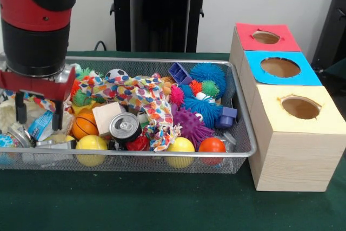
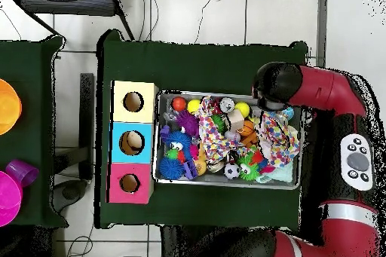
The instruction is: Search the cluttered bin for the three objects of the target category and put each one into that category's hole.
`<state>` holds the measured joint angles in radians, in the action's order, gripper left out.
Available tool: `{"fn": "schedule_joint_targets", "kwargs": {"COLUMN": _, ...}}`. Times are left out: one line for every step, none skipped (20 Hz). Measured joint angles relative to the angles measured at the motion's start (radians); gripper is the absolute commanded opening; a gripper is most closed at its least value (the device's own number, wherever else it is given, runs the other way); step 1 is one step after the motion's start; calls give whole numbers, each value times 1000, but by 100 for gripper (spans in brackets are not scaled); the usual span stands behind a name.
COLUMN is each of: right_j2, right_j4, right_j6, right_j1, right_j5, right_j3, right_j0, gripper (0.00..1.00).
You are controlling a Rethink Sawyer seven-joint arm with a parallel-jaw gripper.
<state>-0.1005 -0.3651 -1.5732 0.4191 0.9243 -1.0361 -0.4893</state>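
Observation:
The bin (image 1: 162,60) is a silver mesh basket full of toys; it also shows in the overhead view (image 2: 226,94). My gripper (image 1: 39,116) hangs over the bin's left end, open and empty, its fingertips (image 1: 20,116) just above crumpled wrappers. The hole (image 1: 266,37) is in the red top of the farthest wooden box, right of the bin; it also shows in the overhead view (image 2: 130,183). In the overhead view the arm's head (image 2: 275,84) hides the gripper.
The blue-topped box (image 1: 280,67) and the yellow-topped box (image 1: 300,107) stand beside the red one. The bin holds a soda can (image 1: 125,126), an orange basketball (image 1: 85,125), yellow balls (image 1: 91,144), spiky balls (image 1: 208,74), a spotted cloth (image 1: 146,98) and a wooden block (image 1: 106,116).

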Motion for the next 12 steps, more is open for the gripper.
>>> {"fn": "schedule_joint_targets", "kwargs": {"right_j2": 0, "right_j4": 0, "right_j6": 0, "right_j1": 6, "right_j5": 0, "right_j3": -9, "right_j0": 0, "gripper": 100}}
{"fn": "schedule_joint_targets", "kwargs": {"right_j2": 0, "right_j4": 0, "right_j6": 0, "right_j1": 10, "right_j5": 0, "right_j3": -16, "right_j0": 0, "gripper": 100}}
{"fn": "schedule_joint_targets", "kwargs": {"right_j2": 0, "right_j4": -1, "right_j6": 0, "right_j1": 19, "right_j5": 0, "right_j3": -31, "right_j0": 0, "gripper": 100}}
{"fn": "schedule_joint_targets", "kwargs": {"right_j2": 0, "right_j4": -1, "right_j6": 0, "right_j1": 22, "right_j5": 0, "right_j3": -36, "right_j0": 0, "gripper": 100}}
{"fn": "schedule_joint_targets", "kwargs": {"right_j2": 0, "right_j4": -1, "right_j6": 0, "right_j1": 25, "right_j5": 0, "right_j3": -41, "right_j0": 0, "gripper": 100}}
{"fn": "schedule_joint_targets", "kwargs": {"right_j2": 0, "right_j4": -1, "right_j6": 0, "right_j1": 32, "right_j5": 0, "right_j3": -54, "right_j0": 0, "gripper": 100}}
{"fn": "schedule_joint_targets", "kwargs": {"right_j2": 0, "right_j4": -2, "right_j6": 0, "right_j1": 35, "right_j5": 0, "right_j3": -59, "right_j0": 0, "gripper": 100}}
{"fn": "schedule_joint_targets", "kwargs": {"right_j2": 0, "right_j4": -2, "right_j6": 0, "right_j1": 37, "right_j5": 0, "right_j3": -63, "right_j0": 0, "gripper": 100}}
{"fn": "schedule_joint_targets", "kwargs": {"right_j2": 0, "right_j4": -2, "right_j6": 0, "right_j1": 39, "right_j5": 0, "right_j3": -67, "right_j0": 0, "gripper": 100}}
{"fn": "schedule_joint_targets", "kwargs": {"right_j2": 0, "right_j4": -2, "right_j6": 0, "right_j1": 42, "right_j5": 0, "right_j3": -74, "right_j0": 0, "gripper": 100}}
{"fn": "schedule_joint_targets", "kwargs": {"right_j2": 0, "right_j4": -2, "right_j6": 0, "right_j1": 43, "right_j5": 0, "right_j3": -79, "right_j0": 0, "gripper": 100}}
{"fn": "schedule_joint_targets", "kwargs": {"right_j2": 0, "right_j4": -2, "right_j6": 0, "right_j1": 45, "right_j5": 0, "right_j3": -88, "right_j0": -1, "gripper": 100}}
